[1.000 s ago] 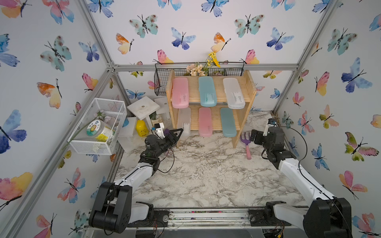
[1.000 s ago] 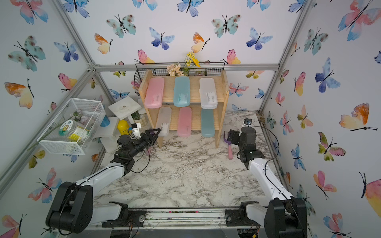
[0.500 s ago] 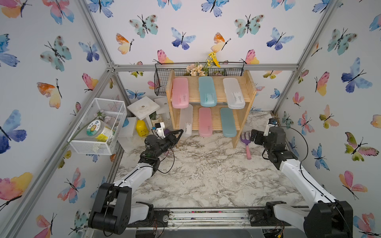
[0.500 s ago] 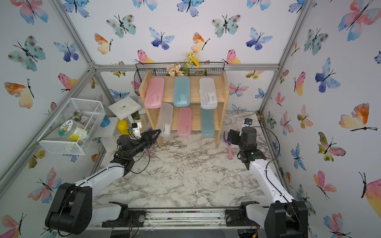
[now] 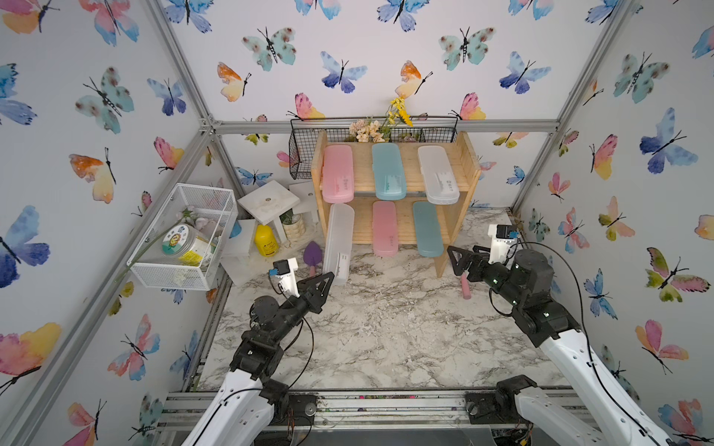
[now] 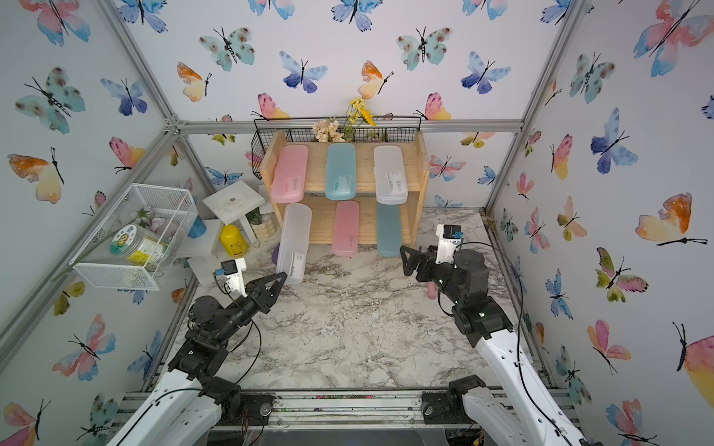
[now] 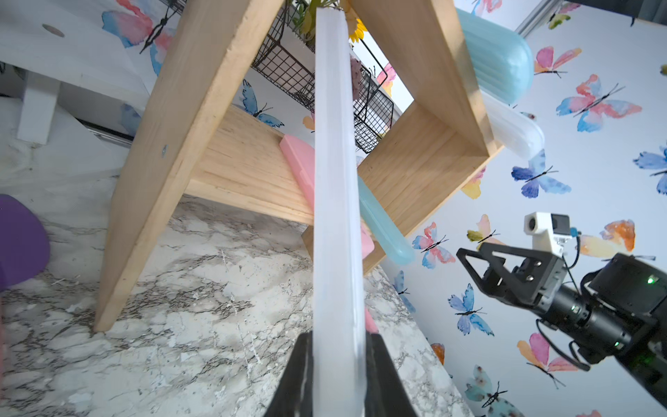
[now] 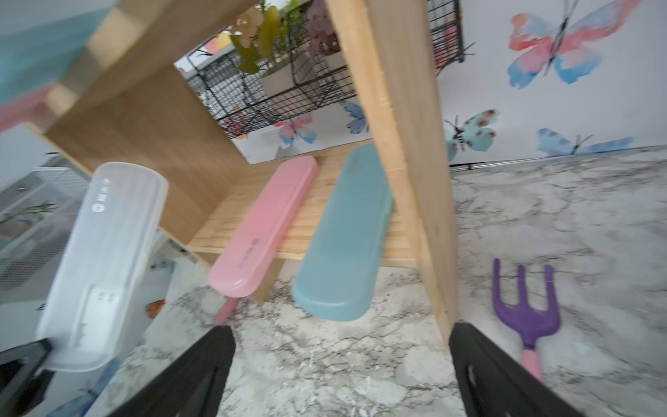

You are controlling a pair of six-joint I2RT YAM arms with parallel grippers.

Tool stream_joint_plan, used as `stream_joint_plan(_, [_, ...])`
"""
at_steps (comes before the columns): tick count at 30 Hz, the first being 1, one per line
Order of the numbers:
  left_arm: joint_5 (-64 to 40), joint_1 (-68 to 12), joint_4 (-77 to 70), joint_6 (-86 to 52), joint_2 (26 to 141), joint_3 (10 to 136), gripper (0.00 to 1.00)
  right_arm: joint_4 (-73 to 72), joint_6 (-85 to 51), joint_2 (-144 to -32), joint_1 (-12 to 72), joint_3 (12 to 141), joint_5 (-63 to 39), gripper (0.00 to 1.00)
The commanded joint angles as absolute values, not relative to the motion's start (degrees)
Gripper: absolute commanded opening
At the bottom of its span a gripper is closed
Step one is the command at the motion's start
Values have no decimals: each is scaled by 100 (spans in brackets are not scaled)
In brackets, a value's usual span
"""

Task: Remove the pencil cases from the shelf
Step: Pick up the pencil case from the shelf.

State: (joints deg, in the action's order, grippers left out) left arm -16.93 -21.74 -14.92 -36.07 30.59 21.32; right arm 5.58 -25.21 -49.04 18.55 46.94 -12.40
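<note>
The wooden shelf (image 5: 362,170) stands at the back. Its top tier holds a pink (image 5: 337,173), a teal (image 5: 388,172) and a frosted white pencil case (image 5: 438,173). A pink case (image 5: 384,228) and a teal case (image 5: 427,228) lie on the lower tier. A second frosted white case (image 5: 339,243) sticks out of the lower tier's left side over the table. My left gripper (image 5: 328,276) is shut on its near end, and the left wrist view shows the case (image 7: 337,216) edge-on between the fingers. My right gripper (image 5: 458,256) is open and empty beside the shelf's right panel, facing the lower teal case (image 8: 343,238).
A purple trowel (image 5: 312,253) lies left of the held case. A purple fork (image 8: 527,310) lies right of the shelf, under my right gripper. A black wire basket (image 5: 305,154) hangs behind the shelf. A white mesh basket (image 5: 185,235), white stool (image 5: 268,200) and yellow bottle (image 5: 266,241) crowd the left.
My left gripper has shut on the frosted white case's near end, and the case has slid out of the lower tier toward the front. The right arm has risen and moved sideways.
</note>
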Motion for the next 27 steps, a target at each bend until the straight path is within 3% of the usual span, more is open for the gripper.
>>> stream_joint_plan(1, [-880,-2635,-866,-2928,2271,1879,1,295,-3473,-4734,2032,4587,-2179,99])
stream_joint_plan(5, [-212,-3539,-809,-2662,1895,1670,0,-261,-4059,-4837,2653,4545,-2148,99])
stream_joint_plan(13, [1590,-5298,-1055,-2018,2336,1970,0,-668,-4022,-6291,4844,5398,-761,99])
stream_joint_plan(27, [2415,-6046,-1573,-1870,2555,1904,0,-1068,-4331,-7646,5684,6047,-131,99])
